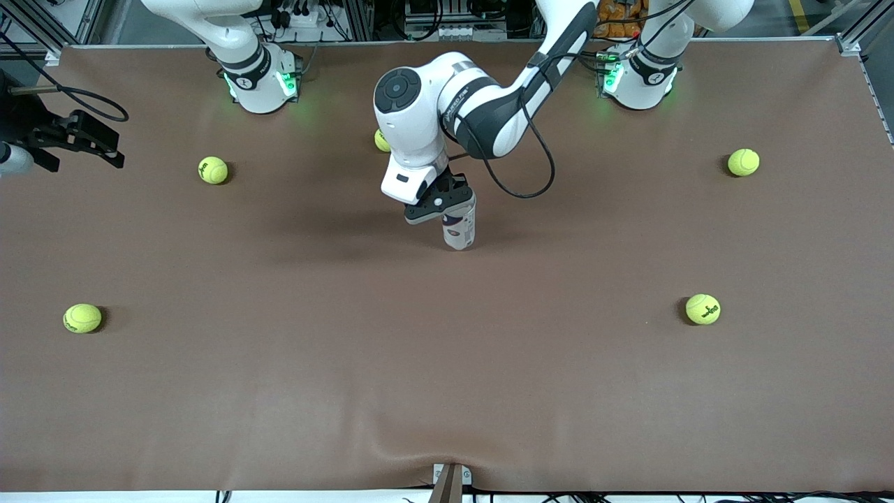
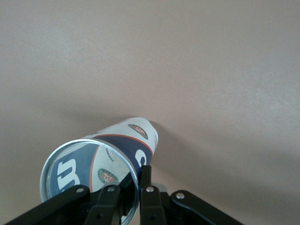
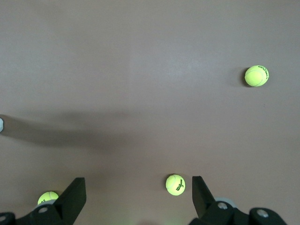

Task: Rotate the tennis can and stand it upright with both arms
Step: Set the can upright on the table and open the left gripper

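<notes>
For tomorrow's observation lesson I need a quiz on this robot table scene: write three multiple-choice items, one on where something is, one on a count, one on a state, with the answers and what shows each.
1. Where is the tennis can?
A. Mid-table, under the left gripper
B. At the table's edge nearest the front camera
C. Beside the right arm's base

2. How many yellow tennis balls lie on the table in the front view?
A. Three
B. Five
C. Eight

3. How does the right gripper stand?
A. Shut on a ball
B. Shut on the can
C. Open, holding nothing

Answers:
1 A, the left gripper clamps the can's rim there.
2 B, five balls show, one partly hidden by the left arm.
3 C, its fingers stand wide apart over bare table.
</notes>
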